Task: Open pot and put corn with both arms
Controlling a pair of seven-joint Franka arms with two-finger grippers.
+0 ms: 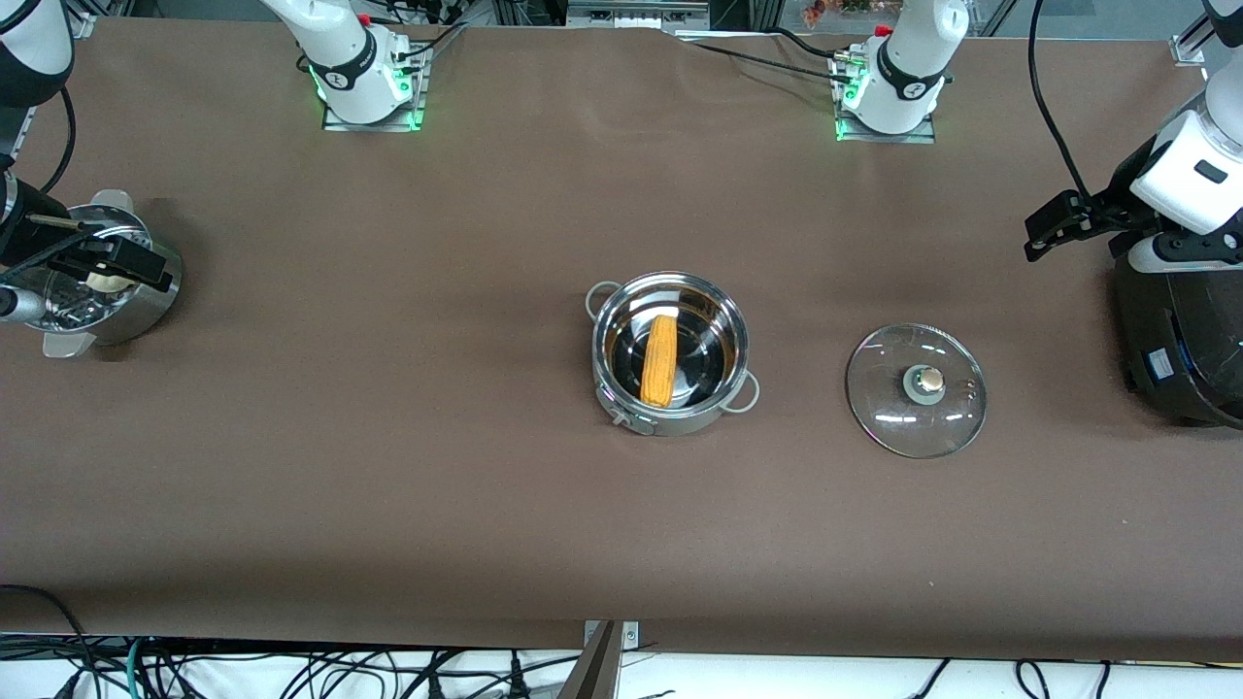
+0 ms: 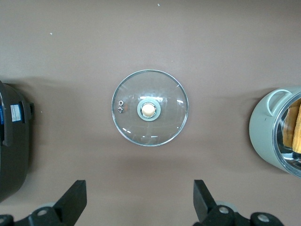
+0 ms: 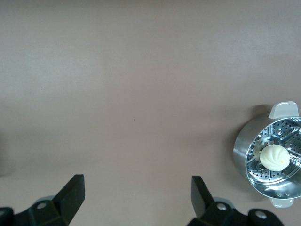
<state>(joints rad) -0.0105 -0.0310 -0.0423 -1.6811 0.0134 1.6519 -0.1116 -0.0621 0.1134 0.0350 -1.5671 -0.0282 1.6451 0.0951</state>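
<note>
The shiny steel pot (image 1: 670,354) stands uncovered at the table's middle, and the yellow-orange corn (image 1: 658,361) lies inside it. Its edge (image 2: 277,129) and a strip of the corn (image 2: 295,132) show in the left wrist view. The glass lid (image 1: 916,390) (image 2: 150,108) lies flat on the table beside the pot, toward the left arm's end. My left gripper (image 1: 1054,228) (image 2: 140,200) hangs open and empty high over the table near the lid. High up by the steamer bowl, my right gripper (image 1: 141,267) (image 3: 137,195) is open and holds nothing.
A perforated steel steamer bowl (image 1: 97,282) (image 3: 270,160) with a pale bun (image 3: 274,157) sits at the right arm's end. The large black cooker (image 1: 1180,340) (image 2: 14,136) stands at the left arm's end. Brown cloth covers the table (image 1: 388,437).
</note>
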